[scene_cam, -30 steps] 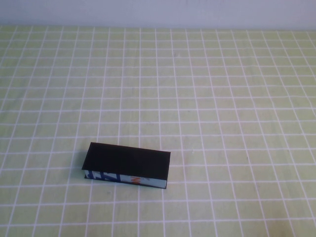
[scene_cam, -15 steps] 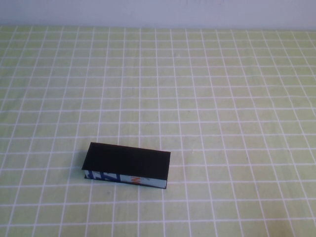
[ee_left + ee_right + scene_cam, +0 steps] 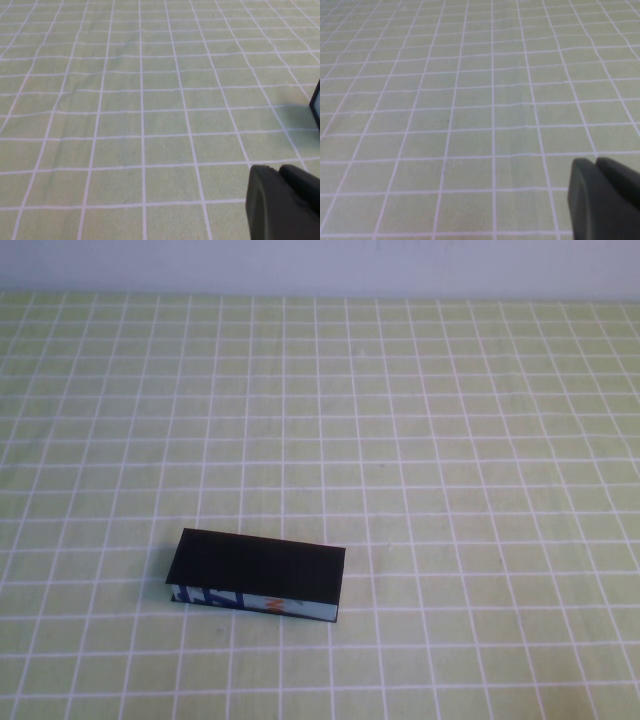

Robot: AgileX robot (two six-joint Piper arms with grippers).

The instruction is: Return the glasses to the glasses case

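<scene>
High view: a closed glasses case (image 3: 257,575) lies flat on a desk (image 3: 450,440) covered in a light green cloth with a white grid. The case is a black rectangular box with its flap lid down, and its front strip, printed in blue, white and orange, faces the camera. No glasses can be seen anywhere; they may already be inside the shut case, but that cannot be confirmed. Neither arm nor tool appears in this view, and nothing touches the case.

The case looks rigid, light and smooth-sided, so it would likely slide on the cloth if pushed from one side. A sound hold would be across its narrow width, near the middle of its length. The flap would best be lifted from its front edge, above the printed strip.

Left wrist view: the left tool (image 3: 286,202) shows only as a dark rounded tip over bare green cloth. It is closed, and it holds nothing visible. A dark sliver of the case (image 3: 316,106) shows at the picture's edge, well apart from the tool.

Right wrist view: the right tool (image 3: 605,197) likewise shows only as a dark tip above bare cloth, with the case out of sight. It is closed, and it touches nothing.
</scene>
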